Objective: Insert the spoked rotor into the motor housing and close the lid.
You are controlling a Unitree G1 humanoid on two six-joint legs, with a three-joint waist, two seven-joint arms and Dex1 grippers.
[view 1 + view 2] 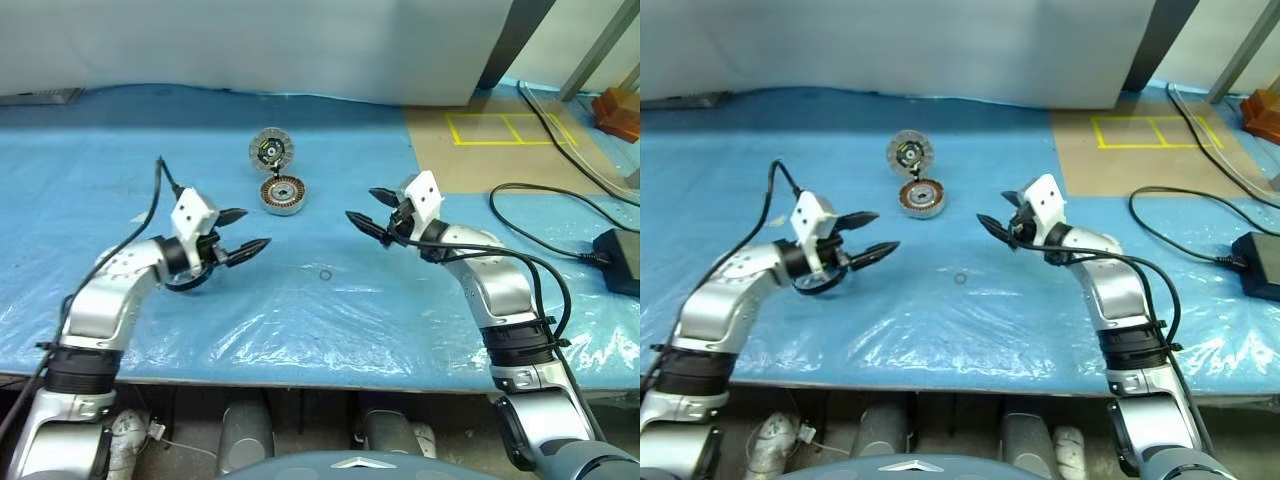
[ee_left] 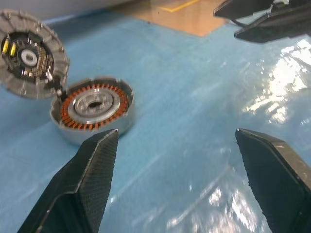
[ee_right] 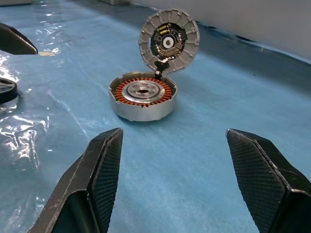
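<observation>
Between the part-open, empty left gripper [image 1: 252, 229] and right gripper [image 1: 362, 211], farther away, the spoked rotor [image 1: 282, 195] is seen.

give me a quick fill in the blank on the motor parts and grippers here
The copper-wound spoked rotor sits inside a round ____ metal cup.
The ribbed grey lid disc with black centre is swung ____.
Both the left gripper and the right gripper have ____ jaws.
All rests on a ____ plastic sheet.

Missing: silver; open; open; blue
</observation>
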